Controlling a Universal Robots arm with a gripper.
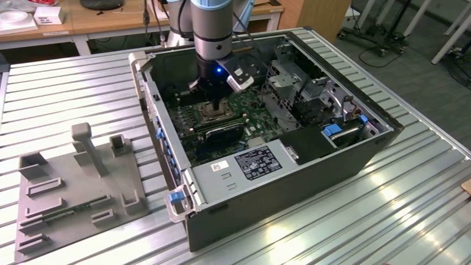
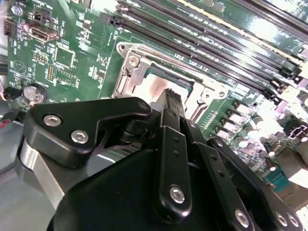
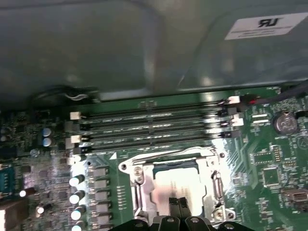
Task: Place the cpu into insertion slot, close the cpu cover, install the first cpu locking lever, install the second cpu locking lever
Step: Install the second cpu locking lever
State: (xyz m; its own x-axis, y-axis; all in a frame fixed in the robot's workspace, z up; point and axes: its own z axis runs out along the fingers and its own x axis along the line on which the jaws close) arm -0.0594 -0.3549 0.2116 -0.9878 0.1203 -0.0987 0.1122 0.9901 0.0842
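Hand: black, bolted metal hand — fingers pressed together, nothing between them, tips just above the chip.
Cpu: small flat square silvery-tan cpu, seated in the insertion slot with its silvery metal rim.
Board: glossy green motherboard — long narrow black memory slots beside the socket.
Case: dark open computer case on a ribbed metal surface.

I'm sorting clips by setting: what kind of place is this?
Probably a robotics lab or workshop: an open computer case lies on a slatted metal bench, with wooden desks and wheeled stands behind.
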